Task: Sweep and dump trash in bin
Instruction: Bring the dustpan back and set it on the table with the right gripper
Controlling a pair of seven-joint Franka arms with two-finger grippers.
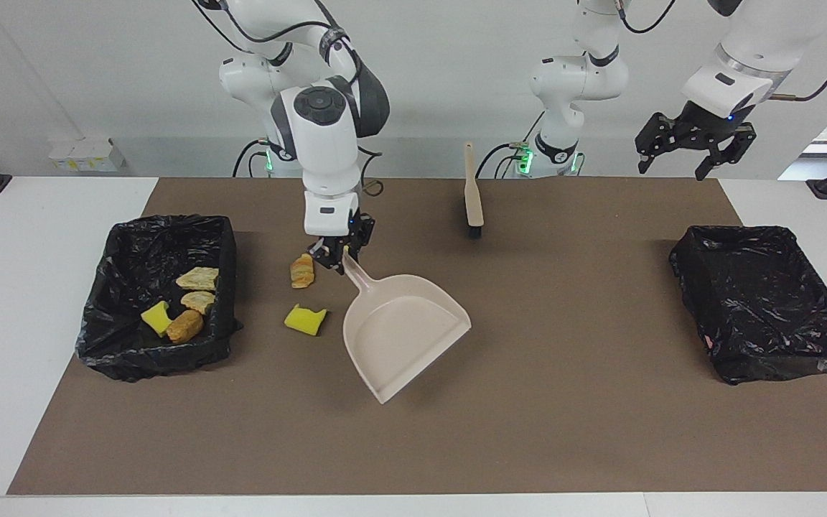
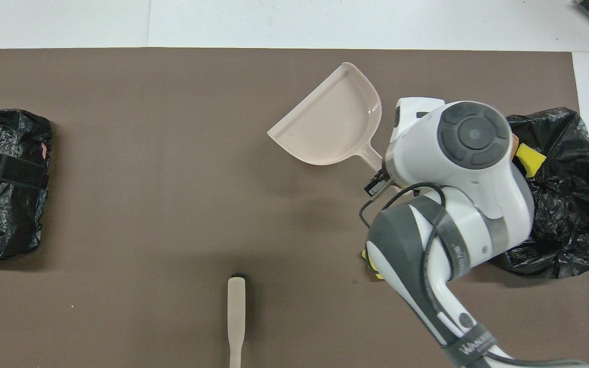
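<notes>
— Trash (image 1: pixel 182 305): four scraps inside the bin (image 1: pixel 105 337); three more (image 1: pixel 304 294) lie beside it.
— Right gripper (image 1: pixel 337 257), pointing down near them, grips the dustpan (image 1: pixel 403 334) handle. Left gripper (image 1: pixel 693 143) hangs wide open, waiting.

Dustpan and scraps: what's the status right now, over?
Right gripper shut on dustpan handle, pan empty. Left gripper open, waiting above the table. Four scraps in bin; croissant scrap and two yellow sponges on mat.

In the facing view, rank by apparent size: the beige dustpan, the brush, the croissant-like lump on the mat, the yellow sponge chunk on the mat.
1. Beige plastic dustpan
2. Beige black-bristled brush
3. Yellow sponge chunk and tan croissant-like lump: look alike in size, no ranking.
</notes>
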